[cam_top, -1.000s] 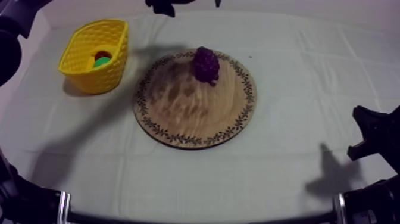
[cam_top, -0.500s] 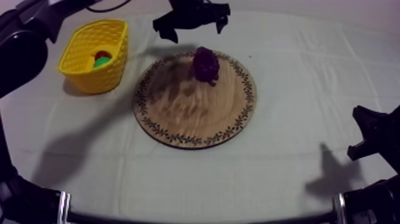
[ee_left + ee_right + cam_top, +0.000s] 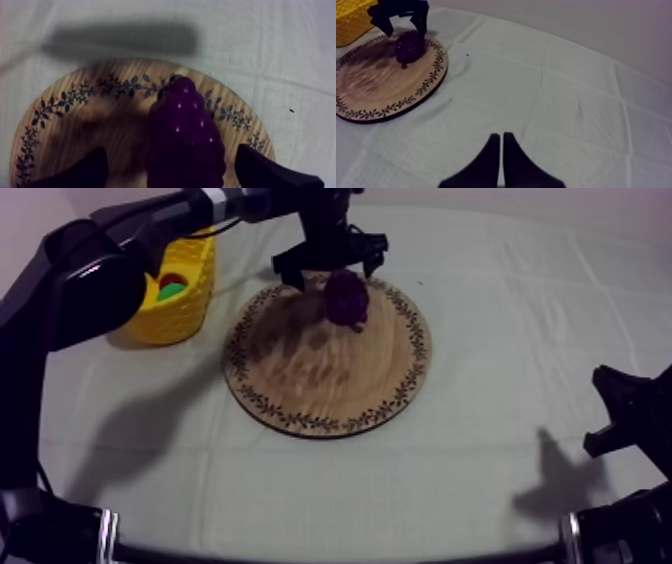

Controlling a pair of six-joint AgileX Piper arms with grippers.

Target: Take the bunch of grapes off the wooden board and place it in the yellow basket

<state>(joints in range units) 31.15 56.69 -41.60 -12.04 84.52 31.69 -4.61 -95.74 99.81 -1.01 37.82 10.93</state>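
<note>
The purple bunch of grapes (image 3: 346, 296) lies on the far part of the round wooden board (image 3: 320, 378). My left gripper (image 3: 330, 264) hangs open just above the bunch, having reached in past the yellow basket (image 3: 185, 313). In the left wrist view the grapes (image 3: 185, 135) sit between my two spread fingers (image 3: 82, 172), apart from both, over the board (image 3: 60, 125). My right gripper (image 3: 501, 136) is shut on nothing and rests over bare cloth; it shows low at the right (image 3: 622, 410) in the top view. From there the grapes (image 3: 410, 46) lie under the left gripper (image 3: 401, 14).
The basket holds a small red fruit (image 3: 170, 280) and a green item (image 3: 173, 291). My left arm (image 3: 110, 258) crosses over the basket's far side. Open cloth lies in front of the board and to its right.
My left arm has swung in from the far edge and lowered its open gripper over the grapes. The grapes, board, basket and right arm have stayed put.
</note>
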